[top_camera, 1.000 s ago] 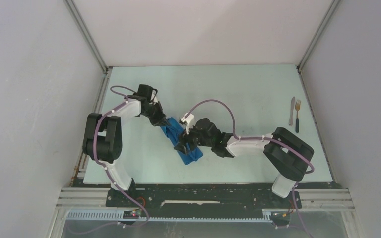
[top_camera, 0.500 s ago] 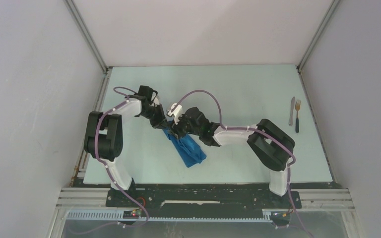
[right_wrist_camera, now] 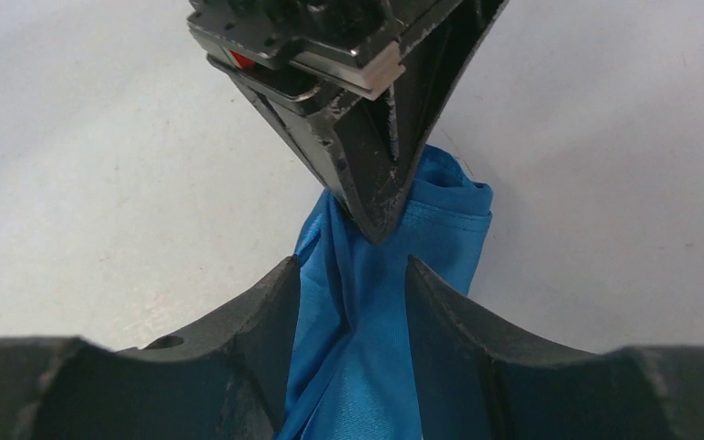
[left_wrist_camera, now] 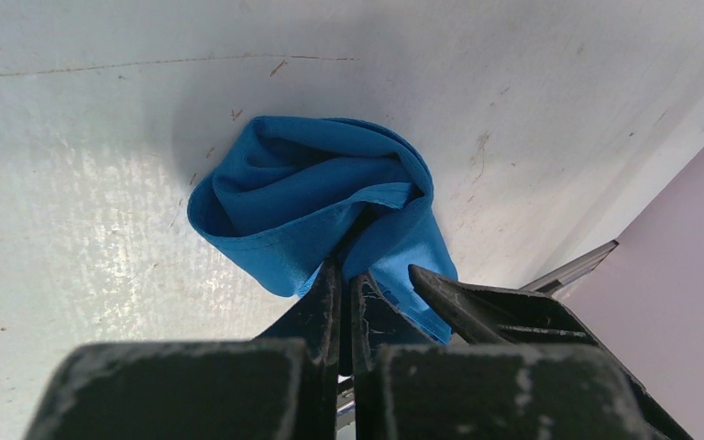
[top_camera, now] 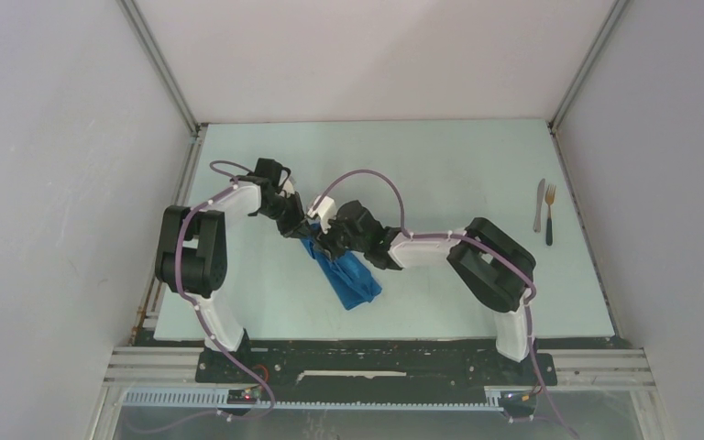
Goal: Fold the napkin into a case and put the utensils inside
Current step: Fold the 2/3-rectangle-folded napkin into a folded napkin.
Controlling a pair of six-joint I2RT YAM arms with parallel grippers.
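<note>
The bright blue napkin lies as a narrow rumpled band running diagonally near the table's middle. My left gripper is shut on its far upper end; in the left wrist view the fingertips pinch a bunched fold of the napkin. My right gripper sits right beside it, open, its fingers standing on either side of the napkin just below the left gripper. The knife and dark-handled fork lie side by side at the far right.
The white table ends at a metal-framed wall on the left and right. The two grippers are almost touching. The right arm's cable loops above the napkin.
The right gripper moved up and left along the napkin, from its lower part to the upper end beside the left gripper, and its jaws narrowed. The left gripper kept its hold.
</note>
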